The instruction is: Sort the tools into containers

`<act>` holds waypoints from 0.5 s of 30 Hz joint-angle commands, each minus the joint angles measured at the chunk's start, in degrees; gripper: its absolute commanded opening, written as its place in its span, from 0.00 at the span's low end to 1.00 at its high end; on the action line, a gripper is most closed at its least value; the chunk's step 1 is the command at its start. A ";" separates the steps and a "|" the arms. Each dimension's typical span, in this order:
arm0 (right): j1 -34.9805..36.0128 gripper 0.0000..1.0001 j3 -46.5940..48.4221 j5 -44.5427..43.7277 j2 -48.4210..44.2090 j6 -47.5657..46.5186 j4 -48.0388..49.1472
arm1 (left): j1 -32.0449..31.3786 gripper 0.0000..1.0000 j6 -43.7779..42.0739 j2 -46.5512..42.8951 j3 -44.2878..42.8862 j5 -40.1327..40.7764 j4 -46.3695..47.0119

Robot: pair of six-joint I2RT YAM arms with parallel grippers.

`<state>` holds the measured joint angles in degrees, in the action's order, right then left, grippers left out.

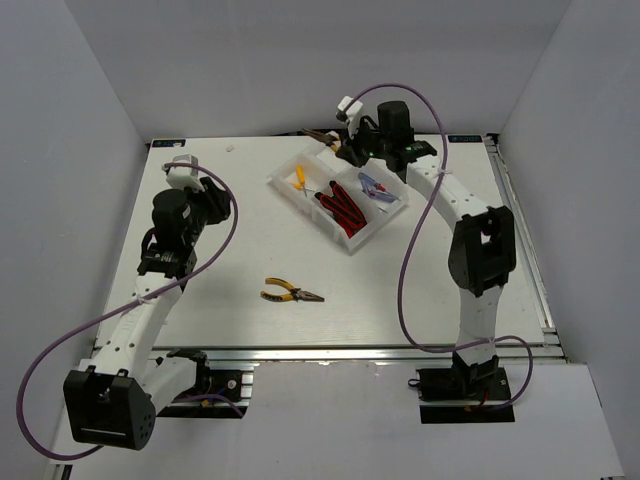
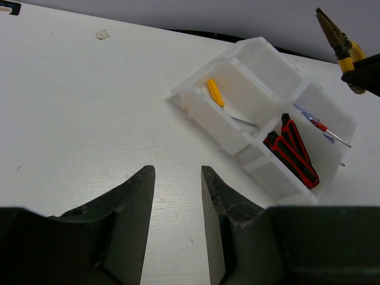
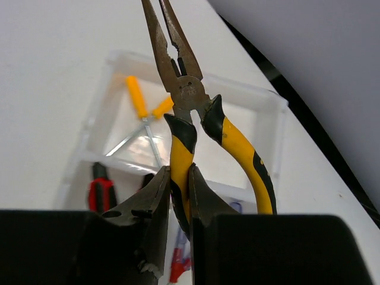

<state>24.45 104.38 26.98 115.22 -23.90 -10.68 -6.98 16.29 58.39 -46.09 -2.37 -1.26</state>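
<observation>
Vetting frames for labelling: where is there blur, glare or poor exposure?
Top external: even light, faint shadows, loose pliers crisp. Left wrist: tray sharp, own fingers dark and underexposed. Right wrist: held pliers sharp, tray behind soft, with glare on its floor.

Left fingers (image 2: 127, 225) apart, right fingers (image 3: 153, 205) pinching pliers (image 3: 189, 95).
</observation>
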 commanded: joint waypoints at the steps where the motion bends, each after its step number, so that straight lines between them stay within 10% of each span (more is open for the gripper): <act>1: 0.34 0.00 3.11 -7.02 4.12 1.14 9.97 | 0.30 0.48 -0.82 -1.17 0.38 -0.27 0.82; 15: 0.43 0.00 12.34 -19.78 17.32 1.93 16.39 | 0.30 0.48 -0.74 -0.56 0.38 -1.14 0.82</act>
<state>24.86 113.08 9.50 132.90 -22.44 -1.43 -6.96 15.92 58.39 -45.69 -2.46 -1.26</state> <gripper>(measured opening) 0.198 0.480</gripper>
